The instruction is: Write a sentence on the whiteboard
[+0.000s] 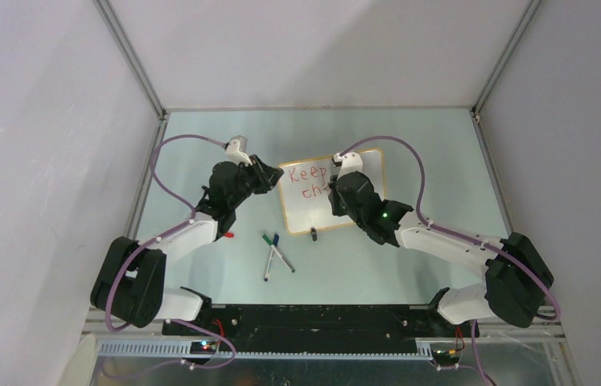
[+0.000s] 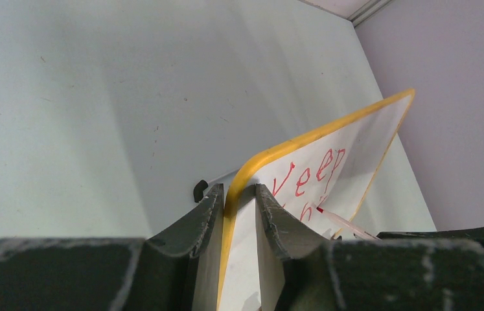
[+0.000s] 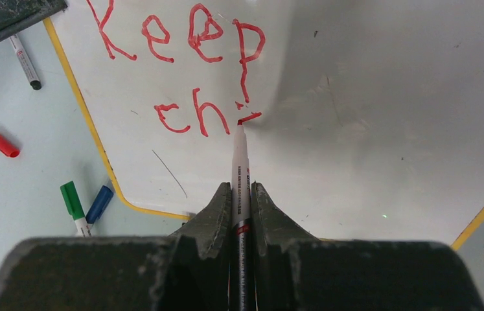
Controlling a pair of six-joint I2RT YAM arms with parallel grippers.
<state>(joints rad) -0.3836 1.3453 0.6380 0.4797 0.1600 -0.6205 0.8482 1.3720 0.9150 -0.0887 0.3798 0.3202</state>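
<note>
Whiteboard: the whiteboard point(image 1: 311, 213) sits on the table point(image 1: 409, 145) near its middle, between the two arms. In the left wrist view it is tilted up off the surface, not flat.
Left gripper: the left gripper point(image 2: 239, 193) is closed down narrow onto the board's left edge, with the orange frame pinched between its fingers. This grip probably props the board at a slant and stops it sliding under the pen's push.
Right gripper: the right gripper point(image 3: 241, 191) is clamped tight on a red marker point(image 3: 240, 155). The barrel lies along the slot between the fingers and the tip points away.
Marker tip: it touches the board just right of the second line's letters, where a short red stroke begins.
Why gripped low: the long exposed front end likely leaves the tip and fresh letters visible to the wrist camera.
Sentence: the sentence point(image 3: 201, 40) reads "Keep" on the top line and "ch" below, in red. I judge it barely begun.
Spares: a red cap point(image 3: 2, 144), a green marker point(image 3: 72, 204), a blue marker point(image 3: 100, 202) and a black-tipped marker point(image 3: 25, 61) lie loose on the table, left and near of the board.
Labels: the small print on the red marker's barrel is too fine to read. No brand shows elsewhere.
</note>
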